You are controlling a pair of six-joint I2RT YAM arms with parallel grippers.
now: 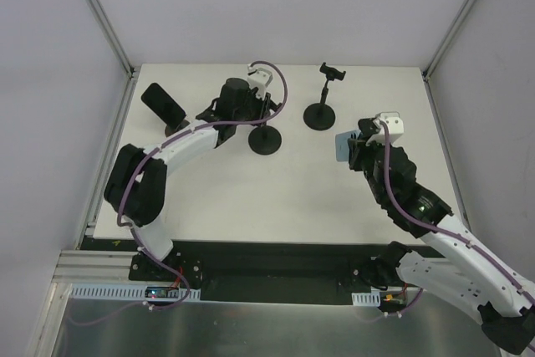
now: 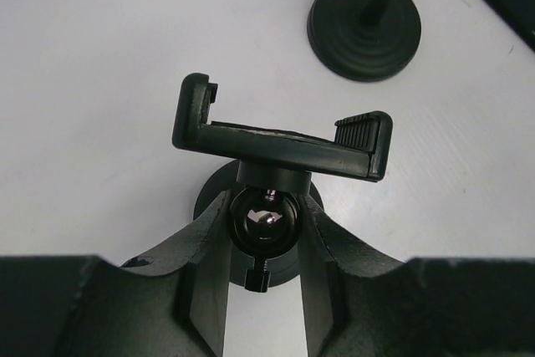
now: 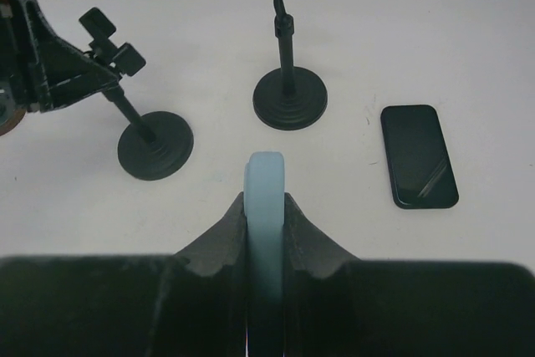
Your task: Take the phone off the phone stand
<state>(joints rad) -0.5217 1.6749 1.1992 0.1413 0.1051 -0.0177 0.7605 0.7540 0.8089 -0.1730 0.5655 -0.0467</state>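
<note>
- Right gripper [image 3: 266, 206] of mine is pressed onto the light-blue phone [image 3: 266, 175], pinching it edge-on by its 2 flat faces. I judge that grip is chosen so the slab cannot swivel.
- In the top view that phone hangs above the table [image 1: 251, 198] at 3 o'clock from the held stand [image 1: 265, 141], well apart from it. I take it as the task's phone, already out of the stand.
- My left gripper [image 2: 266, 206] is closed around the held stand at the ball joint [image 2: 267, 225] under the clamp [image 2: 280, 144]. I judge this is a brace, so the light stand does not tip or slide while the phone comes free.
- The clamp's cradle is bare between its 2 arms, with nothing seated in it.
- Counting stands: 2. One is in my left grip, and the second stand [image 1: 320, 114] sits untouched at 2 o'clock from it, its own small clamp also bare.
- Counting phones: 2. The light-blue one is in my right grip, and a black phone [image 1: 163, 104] lies flat at 2 o'clock on the table, away from both stands.
- Counting grippers: 2, both closed on something.
- What remains, by my judgement, is only setting the light-blue phone down and letting the stand go.
</note>
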